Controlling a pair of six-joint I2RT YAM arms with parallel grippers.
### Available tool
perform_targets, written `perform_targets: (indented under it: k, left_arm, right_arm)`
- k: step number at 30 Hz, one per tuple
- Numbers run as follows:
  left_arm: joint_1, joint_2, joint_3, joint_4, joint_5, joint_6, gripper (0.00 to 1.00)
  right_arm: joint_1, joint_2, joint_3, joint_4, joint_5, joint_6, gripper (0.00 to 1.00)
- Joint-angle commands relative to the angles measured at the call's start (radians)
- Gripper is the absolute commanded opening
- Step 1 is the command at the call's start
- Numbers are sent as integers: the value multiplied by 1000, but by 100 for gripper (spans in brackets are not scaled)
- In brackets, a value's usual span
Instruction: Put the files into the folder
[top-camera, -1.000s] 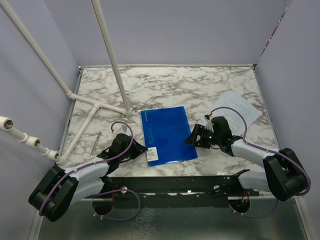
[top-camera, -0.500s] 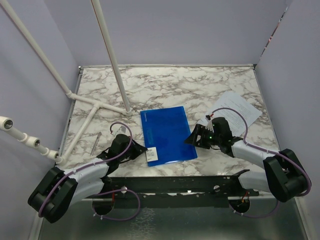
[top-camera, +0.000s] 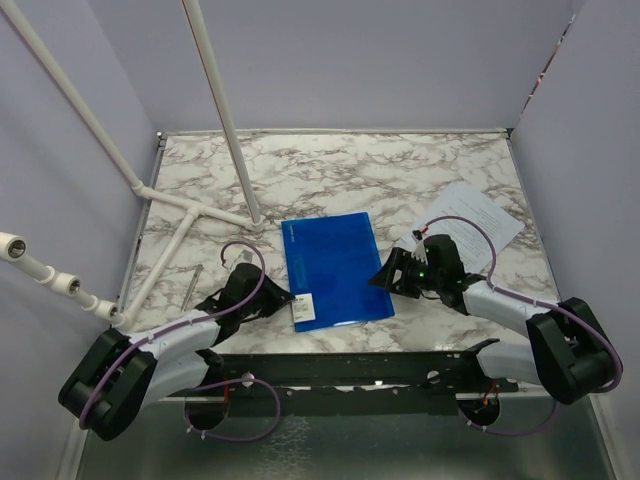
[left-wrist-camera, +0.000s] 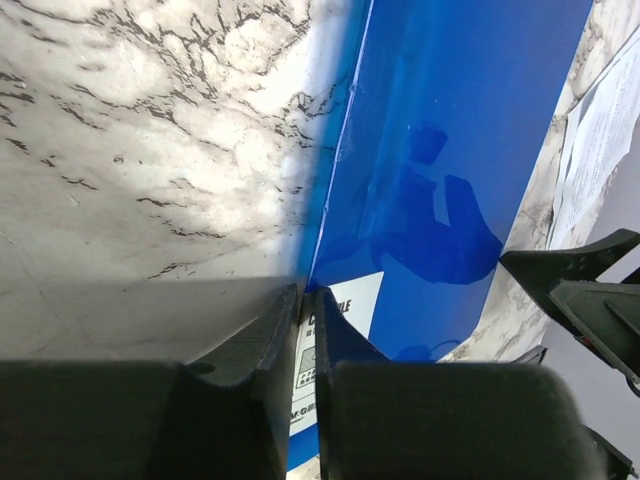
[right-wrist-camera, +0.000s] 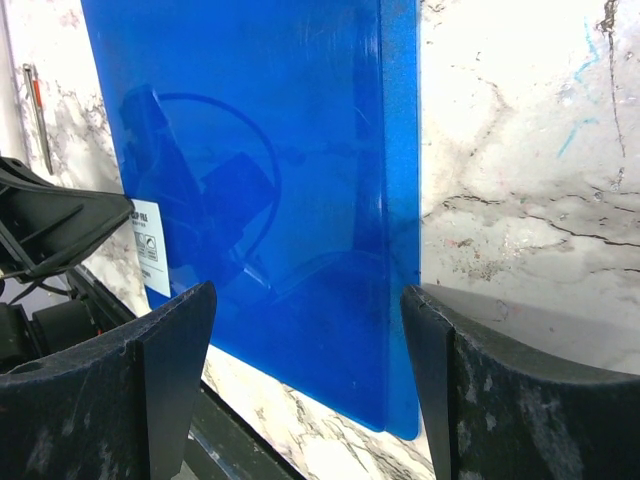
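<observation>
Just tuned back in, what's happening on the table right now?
The blue folder lies closed and flat in the middle of the table. The left gripper, jaws nearly together, sits at its left edge by the barcode label; whether it pinches the folder is unclear. The right gripper stands open at the folder's right edge. The papers lie beyond the right arm, not yet in the folder.

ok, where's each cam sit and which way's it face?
Top: above, behind the arms, facing down at table; both show.
Left wrist: low at folder's left edge, facing across; own fingers below.
Right wrist: at its right edge, facing across; own fingers wide apart.
Shared: folder everywhere; left wrist sees right gripper, right wrist sees left gripper.
</observation>
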Motion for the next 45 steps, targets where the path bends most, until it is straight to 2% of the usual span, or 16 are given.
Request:
perform_targets:
  k: [1, 8, 11, 14, 17, 23, 29, 34, 40, 45]
  left_arm:
    - [13, 58, -23, -243, -127, 30, 17]
    - [13, 79, 18, -281, -135, 44, 44]
    - [13, 78, 45, -317, -158, 61, 45]
    - [13, 79, 46, -320, -159, 62, 42]
    - [13, 83, 46, -320, -153, 63, 33]
    - [13, 90, 49, -319, -156, 65, 30]
    - [12, 94, 51, -318, -157, 71, 13]
    - [10, 96, 53, -318, -156, 74, 5]
    - [7, 96, 53, -316, -158, 79, 4]
    - [6, 107, 55, -315, -159, 84, 4]
  right_arm:
    - [3, 29, -50, -108, 90, -20, 80]
    - [3, 35, -52, -103, 89, -20, 80]
    - [2, 38, -51, -102, 86, -20, 80]
    - [3, 39, -52, -97, 86, -18, 80]
    - [3, 39, -52, -94, 83, -14, 80]
    - [3, 42, -56, -87, 81, -10, 80]
    - [3, 45, -60, -78, 83, -2, 80]
    - [3, 59, -57, -65, 75, 1, 80]
    - [3, 68, -57, -37, 42, 2, 79]
    - [3, 93, -58, 24, -27, 23, 68]
